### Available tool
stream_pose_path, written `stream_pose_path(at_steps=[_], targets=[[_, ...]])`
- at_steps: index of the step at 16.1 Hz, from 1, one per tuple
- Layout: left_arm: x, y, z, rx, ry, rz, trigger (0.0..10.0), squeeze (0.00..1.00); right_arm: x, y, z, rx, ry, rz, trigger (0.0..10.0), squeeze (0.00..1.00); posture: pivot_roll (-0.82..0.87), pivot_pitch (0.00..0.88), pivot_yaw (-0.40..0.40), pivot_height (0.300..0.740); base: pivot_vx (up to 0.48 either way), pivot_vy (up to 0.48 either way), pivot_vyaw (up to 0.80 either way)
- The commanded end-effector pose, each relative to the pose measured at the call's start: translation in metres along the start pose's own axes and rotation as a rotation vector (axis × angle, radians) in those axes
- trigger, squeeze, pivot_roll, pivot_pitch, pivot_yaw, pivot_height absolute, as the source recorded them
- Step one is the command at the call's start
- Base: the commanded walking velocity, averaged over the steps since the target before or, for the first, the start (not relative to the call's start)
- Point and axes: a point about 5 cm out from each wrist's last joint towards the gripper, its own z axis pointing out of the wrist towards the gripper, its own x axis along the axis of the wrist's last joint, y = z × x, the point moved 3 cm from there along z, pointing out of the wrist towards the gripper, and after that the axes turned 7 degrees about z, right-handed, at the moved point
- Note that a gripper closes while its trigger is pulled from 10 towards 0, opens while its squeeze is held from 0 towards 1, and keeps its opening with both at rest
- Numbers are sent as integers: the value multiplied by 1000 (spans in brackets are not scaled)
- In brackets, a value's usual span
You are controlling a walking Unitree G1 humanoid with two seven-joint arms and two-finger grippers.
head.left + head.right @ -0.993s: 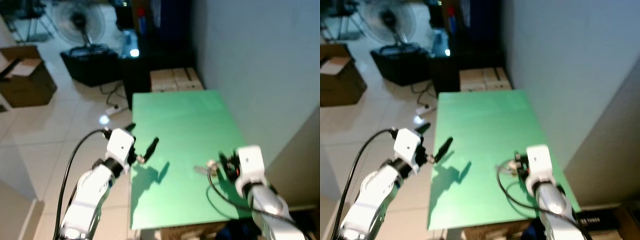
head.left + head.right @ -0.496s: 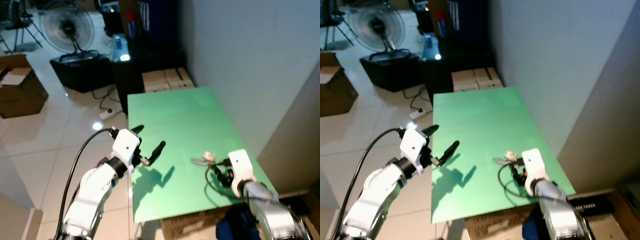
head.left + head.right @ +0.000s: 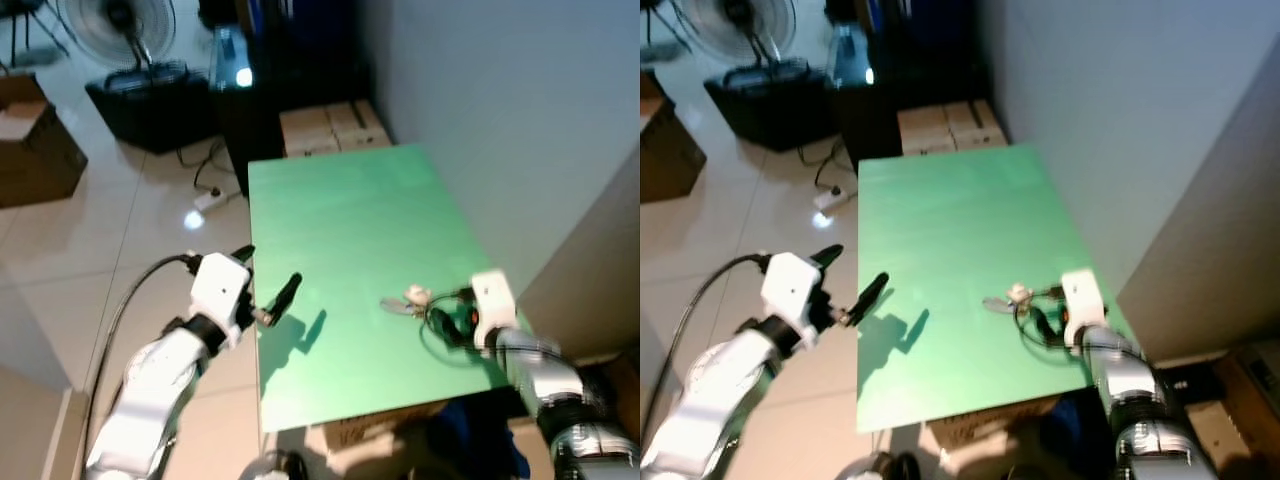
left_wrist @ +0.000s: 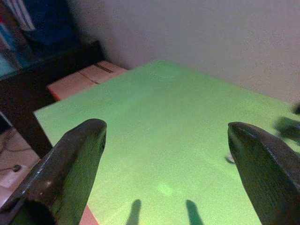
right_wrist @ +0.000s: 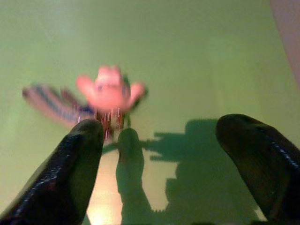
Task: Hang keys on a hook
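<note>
- Head views: small bunch of metal keys with a pale pink charm (image 3: 407,299) lying on the green table top (image 3: 340,230), just beside the right gripper (image 3: 452,322).
- Left wrist view: left gripper (image 4: 164,173) hovering over the table's edge, fingers spread apart.
- Right wrist view: fingers parted, keys just ahead; likely light, loose, jingling; pinching the charm or ring seems best.

a flat rectangular green tabletop (image 3: 950,240) stands against a pale grey wall (image 3: 1120,110). near its right edge lies a small bunch of keys with a pale charm (image 3: 1008,298), and the right gripper (image 3: 1038,318) sits low just beside it, on a silver arm with a white wrist block. the left gripper (image 3: 855,290) hangs at the table's left edge, its black fingers apart. beyond the table stand cardboard boxes (image 3: 940,124), dark furniture and a floor fan (image 3: 735,20) on pale tiles.
</note>
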Motion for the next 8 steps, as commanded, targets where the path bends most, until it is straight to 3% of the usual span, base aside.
stream_pose_path(at_steps=[1,5,7,8], targets=[[8,8,-14,-90,5,-1,10000,0,9,1,3,19,37,1,10000,1000,130,218,97,740,0,0,0],[17,4,-33,-80,-12,14,10000,0,17,1,8,12,45,17,10000,1000,205,246,101,740,0,0,0],[21,-2,-42,-59,-25,23,10000,0,20,-9,11,68,48,63,10000,0,227,249,108,740,0,0,0],[22,-3,-44,-64,-28,26,10000,0,20,-12,12,83,44,54,10000,0,236,248,112,740,0,0,0]])
